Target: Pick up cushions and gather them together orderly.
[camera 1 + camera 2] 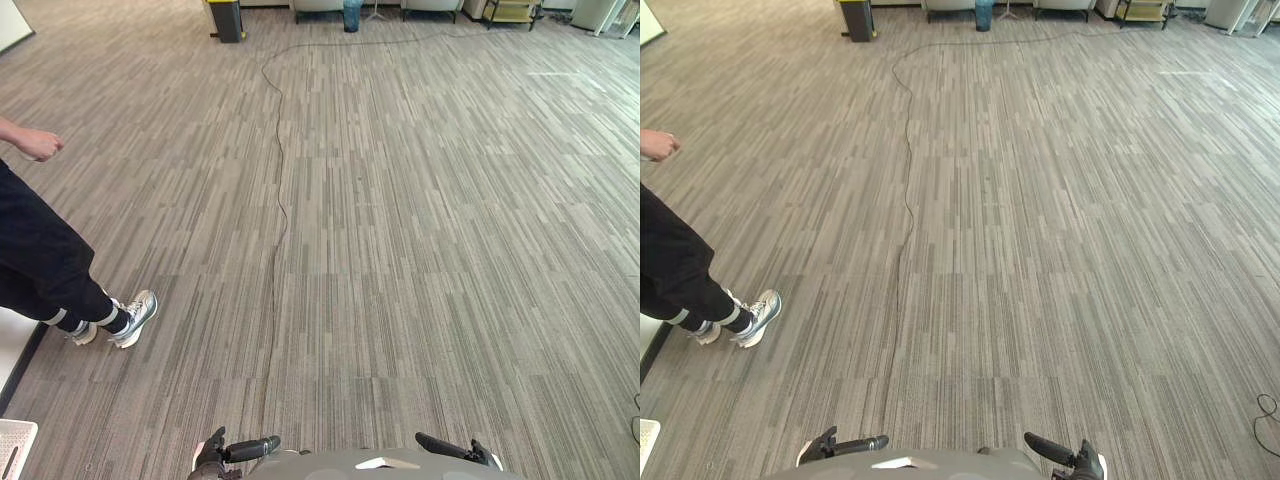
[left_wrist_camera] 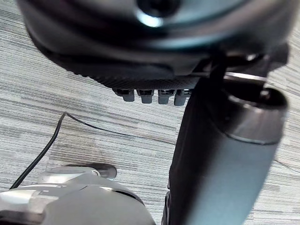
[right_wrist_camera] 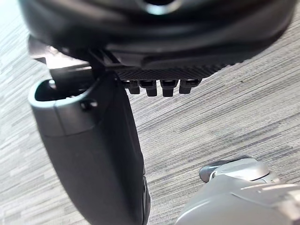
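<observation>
Where the cushions lie cannot be told from these views. The left robot hand is seen with its fingers in a straight, relaxed row and the thumb standing apart, and nothing is held in it. The right robot hand is likewise spread loosely and empty. Both are held low at the bottom edge of the eye views, above the grey striped carpet floor. A person in dark trousers and light sneakers is seen at the left edge. A black bin stands at the upper left.
</observation>
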Available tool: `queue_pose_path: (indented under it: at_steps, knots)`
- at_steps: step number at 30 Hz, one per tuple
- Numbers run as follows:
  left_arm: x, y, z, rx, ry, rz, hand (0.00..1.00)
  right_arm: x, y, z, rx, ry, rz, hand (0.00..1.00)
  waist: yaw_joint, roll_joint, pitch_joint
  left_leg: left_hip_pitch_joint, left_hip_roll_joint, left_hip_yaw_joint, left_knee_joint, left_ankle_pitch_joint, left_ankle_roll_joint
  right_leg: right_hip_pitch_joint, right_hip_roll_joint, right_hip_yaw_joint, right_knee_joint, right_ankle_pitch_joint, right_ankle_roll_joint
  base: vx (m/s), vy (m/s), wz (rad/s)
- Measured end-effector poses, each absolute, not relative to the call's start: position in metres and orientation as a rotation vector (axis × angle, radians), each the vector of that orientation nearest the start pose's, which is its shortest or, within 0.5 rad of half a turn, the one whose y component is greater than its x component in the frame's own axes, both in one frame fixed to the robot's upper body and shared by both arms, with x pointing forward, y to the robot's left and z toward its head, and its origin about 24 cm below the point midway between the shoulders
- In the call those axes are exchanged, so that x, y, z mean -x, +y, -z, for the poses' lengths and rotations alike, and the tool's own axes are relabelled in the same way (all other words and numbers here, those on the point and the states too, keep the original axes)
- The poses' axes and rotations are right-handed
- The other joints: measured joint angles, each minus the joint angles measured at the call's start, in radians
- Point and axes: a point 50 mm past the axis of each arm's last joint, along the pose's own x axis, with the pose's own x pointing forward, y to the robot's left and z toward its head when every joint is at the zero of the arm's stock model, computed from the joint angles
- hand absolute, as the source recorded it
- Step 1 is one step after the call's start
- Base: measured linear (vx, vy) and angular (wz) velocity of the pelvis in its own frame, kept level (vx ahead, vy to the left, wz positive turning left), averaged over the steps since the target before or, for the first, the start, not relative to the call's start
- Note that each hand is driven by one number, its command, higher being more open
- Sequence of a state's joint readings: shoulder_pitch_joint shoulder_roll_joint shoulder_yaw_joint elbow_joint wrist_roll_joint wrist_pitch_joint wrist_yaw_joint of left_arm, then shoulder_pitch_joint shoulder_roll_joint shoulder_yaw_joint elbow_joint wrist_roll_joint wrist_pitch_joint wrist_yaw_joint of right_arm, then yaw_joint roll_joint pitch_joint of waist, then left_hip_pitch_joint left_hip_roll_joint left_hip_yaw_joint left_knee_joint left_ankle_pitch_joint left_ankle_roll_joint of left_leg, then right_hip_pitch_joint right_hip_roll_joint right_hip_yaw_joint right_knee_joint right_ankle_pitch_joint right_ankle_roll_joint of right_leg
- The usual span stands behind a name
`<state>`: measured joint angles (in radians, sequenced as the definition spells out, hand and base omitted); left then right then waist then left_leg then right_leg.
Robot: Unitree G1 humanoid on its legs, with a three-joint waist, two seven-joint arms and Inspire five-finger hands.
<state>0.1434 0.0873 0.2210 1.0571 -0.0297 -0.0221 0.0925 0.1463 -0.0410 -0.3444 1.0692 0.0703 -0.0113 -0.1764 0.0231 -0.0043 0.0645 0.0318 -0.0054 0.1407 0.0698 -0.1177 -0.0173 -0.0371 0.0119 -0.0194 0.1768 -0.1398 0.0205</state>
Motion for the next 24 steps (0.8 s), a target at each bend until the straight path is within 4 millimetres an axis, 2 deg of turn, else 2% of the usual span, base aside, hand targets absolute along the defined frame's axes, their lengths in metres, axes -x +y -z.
queue_pose_path:
  at_steps: [2,8,11,14,24]
  knots:
    - [-0.071,0.215,0.163,0.022,1.142,-0.382,1.00,-0.058,-0.217,0.166,-0.124,1.173,0.600,1.00,0.002,0.007,0.010,0.026,0.006,0.016,-0.034,0.022,-0.016,0.023,0.008,0.000,-0.037,0.041,0.003,0.06,0.027,-0.08]
    - [-0.088,0.209,0.161,0.060,1.089,-0.388,1.00,-0.075,-0.213,0.164,-0.153,1.133,0.595,1.00,0.002,0.011,0.030,0.043,0.006,0.020,-0.049,0.031,-0.027,0.057,0.008,0.000,-0.087,0.070,0.007,-0.01,0.006,-0.01]
    - [-0.095,0.200,0.161,0.082,1.078,-0.371,1.00,-0.084,-0.203,0.164,-0.189,1.119,0.584,1.00,0.002,0.015,0.041,0.042,0.006,0.022,-0.051,0.035,-0.022,0.059,0.009,0.001,-0.096,0.072,0.006,-0.04,-0.009,-0.01]
    - [-0.100,0.191,0.161,0.101,1.065,-0.349,1.00,-0.086,-0.204,0.164,-0.183,1.114,0.573,1.00,0.002,0.020,0.050,0.048,0.006,0.023,-0.073,0.046,-0.006,0.059,0.012,0.000,-0.103,0.073,0.005,-0.08,-0.019,0.01]
    - [-0.101,0.189,0.161,0.105,1.066,-0.345,1.00,-0.088,-0.202,0.163,-0.188,1.112,0.570,1.00,0.002,0.016,0.062,0.057,0.010,0.020,-0.119,0.072,0.005,0.068,0.022,-0.007,-0.143,0.078,-0.007,-0.09,-0.033,0.00]
